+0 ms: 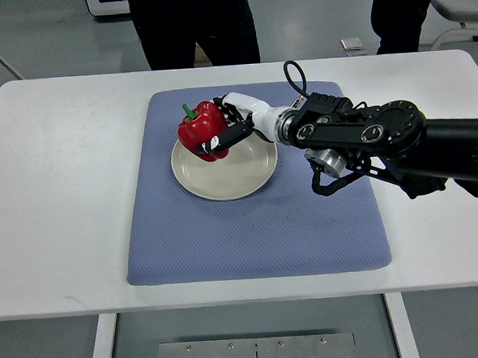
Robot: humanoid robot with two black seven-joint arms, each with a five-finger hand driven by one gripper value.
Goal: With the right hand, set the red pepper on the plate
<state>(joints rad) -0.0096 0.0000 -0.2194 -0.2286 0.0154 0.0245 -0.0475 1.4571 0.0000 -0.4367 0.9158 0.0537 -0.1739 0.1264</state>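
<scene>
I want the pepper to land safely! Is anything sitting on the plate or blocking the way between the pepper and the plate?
Nothing visible blocks it. The right hand holds the shiny red bell pepper over the upper left rim of the round cream plate, and the plate's surface shows bare on the blue padded mat.

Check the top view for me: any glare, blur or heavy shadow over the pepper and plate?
Top view: sharp focus and even lighting; the glossy red bell pepper shows small highlights; the round cream plate is not washed out; the right hand casts only a soft shadow; the white table is bright but readable.
</scene>
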